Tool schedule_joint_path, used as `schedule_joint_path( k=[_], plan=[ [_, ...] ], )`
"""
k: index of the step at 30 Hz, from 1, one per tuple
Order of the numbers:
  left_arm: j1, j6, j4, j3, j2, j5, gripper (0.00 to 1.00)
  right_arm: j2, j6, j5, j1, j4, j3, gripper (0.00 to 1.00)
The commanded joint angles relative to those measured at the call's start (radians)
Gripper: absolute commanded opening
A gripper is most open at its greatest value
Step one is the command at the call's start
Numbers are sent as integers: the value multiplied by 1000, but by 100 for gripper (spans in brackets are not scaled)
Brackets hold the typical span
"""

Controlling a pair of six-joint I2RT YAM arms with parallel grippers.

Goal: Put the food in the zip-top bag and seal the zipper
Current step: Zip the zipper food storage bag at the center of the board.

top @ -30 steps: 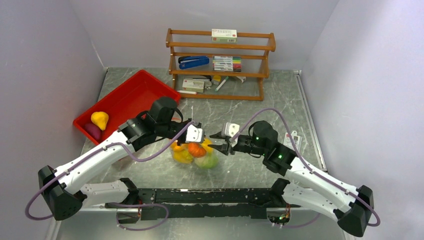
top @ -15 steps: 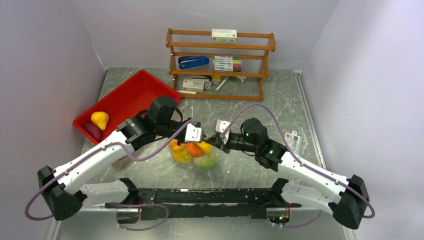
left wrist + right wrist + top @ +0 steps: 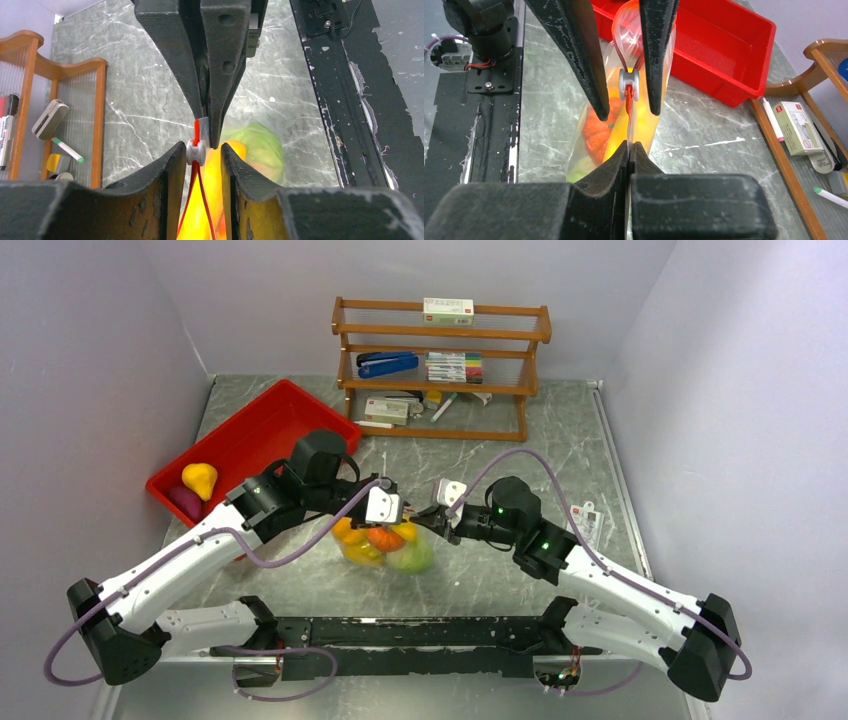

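Item: zip-top bag (image 3: 412,562), clear soft film, held up above the counter (image 3: 480,580) at near centre between the two arms, mouth turned up. Contents: food (image 3: 388,538), orange, yellow and green pieces bunched in the belly. Handling, as judged: light, limp and slippery. The film folds under any push and the load sags and rolls, so the body gives no firm hold. The stiffer zipper (image 3: 628,102) at the mouth and its white slider (image 3: 629,79) look the best places to take it. Right gripper (image 3: 630,150): pinched tight on the zipper just below the slider, anchoring the mouth. Left gripper (image 3: 201,152): narrow gap, fingers straddling the slider without clamping it. Farther, left: red tray (image 3: 262,435), with a yellow pear (image 3: 200,479) and a dark purple piece not yet bagged. Far centre: wooden rack (image 3: 440,335) of stationery. Change against a second ago: the right gripper, then parted close beside the left one, has closed, and the left gripper has eased from a tight pinch.
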Motion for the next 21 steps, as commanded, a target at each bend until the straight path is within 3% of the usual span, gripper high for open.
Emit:
schedule_joint_path(
  k=[1, 5, 11, 16, 21],
  plan=[
    [3, 10, -33, 50, 18, 24, 32, -13, -9, -25, 5, 45, 4, 0],
    [3, 6, -25, 54, 19, 30, 30, -8, -12, -39, 5, 47, 3, 0],
    [3, 14, -29, 55, 13, 16, 7, -18, -10, -6, 8, 44, -8, 0],
    [15, 37, -62, 24, 17, -23, 7, -156, 20, 68, 7, 129, -89, 0],
    [50, 51, -83, -7, 19, -13, 7, -191, 12, 64, 7, 60, -90, 0]
  ],
)
